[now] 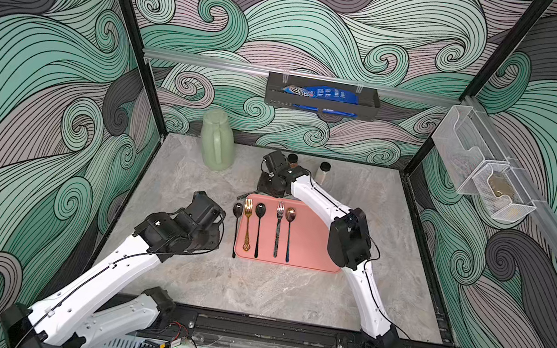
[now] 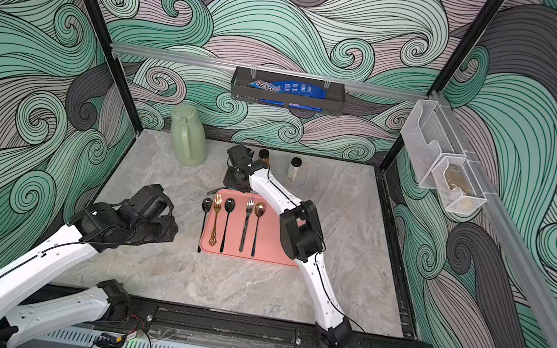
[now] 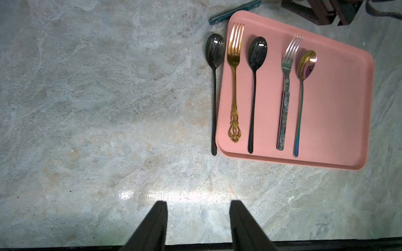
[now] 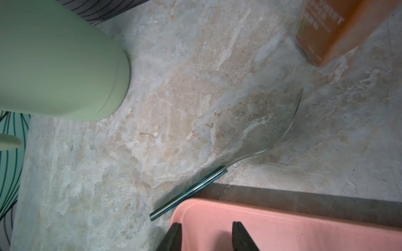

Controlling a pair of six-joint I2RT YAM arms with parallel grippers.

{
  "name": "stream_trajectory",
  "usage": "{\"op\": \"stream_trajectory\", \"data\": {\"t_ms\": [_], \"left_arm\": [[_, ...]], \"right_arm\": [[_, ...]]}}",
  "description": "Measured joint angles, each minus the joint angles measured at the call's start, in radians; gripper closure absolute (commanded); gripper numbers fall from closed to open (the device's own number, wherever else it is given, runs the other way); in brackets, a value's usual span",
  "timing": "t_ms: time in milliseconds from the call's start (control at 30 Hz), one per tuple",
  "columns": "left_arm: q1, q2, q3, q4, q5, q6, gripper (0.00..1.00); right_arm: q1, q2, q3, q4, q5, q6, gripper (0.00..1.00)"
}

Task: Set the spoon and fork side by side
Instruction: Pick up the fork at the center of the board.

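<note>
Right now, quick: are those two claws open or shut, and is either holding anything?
Left gripper: open, holding nothing.
Right gripper: open, holding nothing.

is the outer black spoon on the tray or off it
Off. The outer black spoon lies on the table, alongside the tray edge.

Five pieces lie flat and parallel, heads pointing away from the robot. A silver fork (image 3: pixel 286 87) with a mottled handle and a rainbow-tinted spoon (image 3: pixel 301 97) lie just beside each other on the pink tray (image 3: pixel 337 97). Further left on it lie a gold fork (image 3: pixel 234 82) with an ornate handle, then a black spoon (image 3: pixel 253 93). A second black spoon (image 3: pixel 214 87) lies on the surface (image 3: pixel 108 108), just beside the tray's left edge.
</note>
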Motion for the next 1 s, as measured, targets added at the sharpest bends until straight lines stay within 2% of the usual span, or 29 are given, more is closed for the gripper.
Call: {"op": "stream_trajectory", "data": {"t_ms": [367, 533, 1000], "left_arm": [[0.000, -0.040, -0.008, 0.008, 0.043, 0.017, 0.50], [0.000, -0.045, -0.009, 0.010, 0.043, 0.023, 0.50], [0.000, -0.043, -0.017, 0.024, 0.043, 0.037, 0.50]], "right_arm": [[-0.001, 0.112, 0.157, 0.031, 0.036, 0.003, 0.56], [-0.002, 0.158, 0.159, 0.027, 0.046, 0.003, 0.55], [-0.031, 0.171, 0.159, 0.028, 0.075, -0.008, 0.56]]}}
